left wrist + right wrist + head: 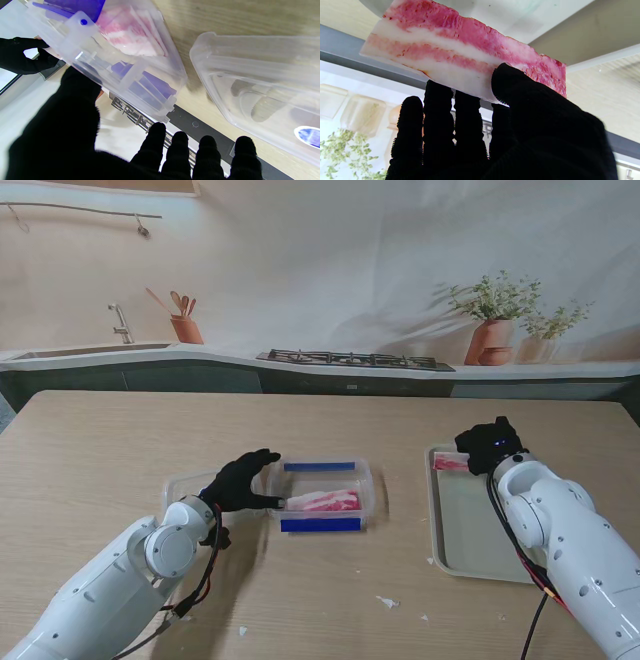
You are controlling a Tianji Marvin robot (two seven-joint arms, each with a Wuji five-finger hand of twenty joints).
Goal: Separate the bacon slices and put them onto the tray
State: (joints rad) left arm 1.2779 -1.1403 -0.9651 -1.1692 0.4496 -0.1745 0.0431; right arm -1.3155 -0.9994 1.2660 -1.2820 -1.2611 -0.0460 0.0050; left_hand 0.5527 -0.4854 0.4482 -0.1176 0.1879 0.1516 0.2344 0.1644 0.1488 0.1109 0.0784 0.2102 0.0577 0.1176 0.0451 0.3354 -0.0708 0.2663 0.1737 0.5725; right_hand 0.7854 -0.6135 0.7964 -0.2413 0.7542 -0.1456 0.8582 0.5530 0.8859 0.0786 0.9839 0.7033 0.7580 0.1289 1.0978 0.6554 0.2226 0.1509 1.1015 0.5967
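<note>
The right hand [487, 448] pinches a stiff, light, pink-and-white bacon slice [460, 53] by one edge over the pale metal tray [470, 540], at its eleven o'clock corner. The left hand [240, 480], fingers spread, steadies the clear plastic box [325, 495].

The bacon slice [460, 53] has pink and white stripes. Both hands, the left hand [240, 480] and right hand [488, 446], wear black gloves. The box [325, 495] is see-through with blue clips [320, 524]. The tray [470, 540] is pale grey-green. The table [100, 440] is light brown wood

Matt wood-grain table [100, 440], glossy clear plastic container [372, 498], smooth pale tray [470, 540], black knitted cloth on the fingers [438, 105].
</note>
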